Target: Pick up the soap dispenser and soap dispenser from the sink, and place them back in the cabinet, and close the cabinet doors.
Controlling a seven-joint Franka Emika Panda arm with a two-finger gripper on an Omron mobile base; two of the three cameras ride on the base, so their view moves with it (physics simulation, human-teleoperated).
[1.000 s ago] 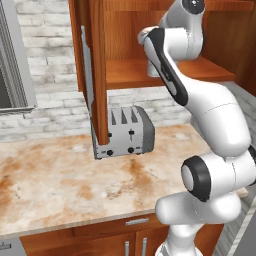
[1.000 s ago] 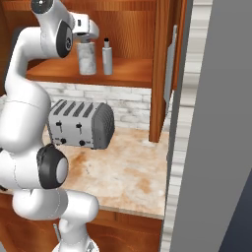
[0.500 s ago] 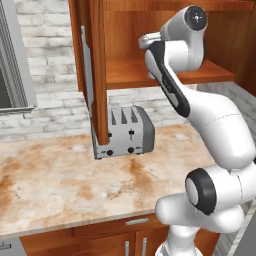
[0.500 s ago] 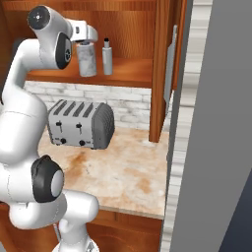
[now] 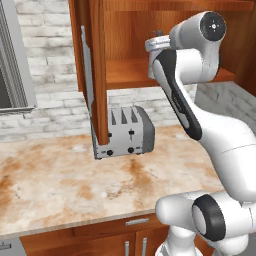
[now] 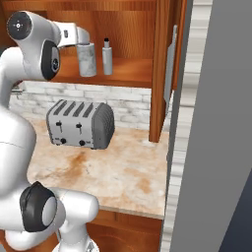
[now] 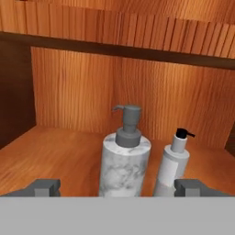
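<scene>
Two soap dispensers stand upright side by side on the shelf of the reddish-brown cabinet point(image 6: 133, 75). The wider marbled dispenser point(image 7: 124, 165) point(image 6: 87, 60) has a grey pump. To its right is the slim white one point(image 7: 172, 167) point(image 6: 107, 58) with a black top. My gripper point(image 7: 118, 188) point(image 6: 83, 40) is open just in front of the marbled bottle, its fingertips point(image 7: 43, 187) wide apart and touching nothing. Both cabinet doors stand open: the left door point(image 5: 97, 75) and the right door point(image 6: 162, 69). The sink is out of view.
A grey toaster point(image 5: 125, 132) point(image 6: 81, 123) sits on the marbled counter point(image 5: 60, 185) under the cabinet, by the lower edge of the left door. A brick wall point(image 5: 45, 100) runs behind it. A tall grey panel point(image 6: 216, 147) rises at the right.
The jaws have spread a little wider and the hand has drawn back slightly from the marbled dispenser, which stays on the shelf. The arm's elbow has swung outward.
</scene>
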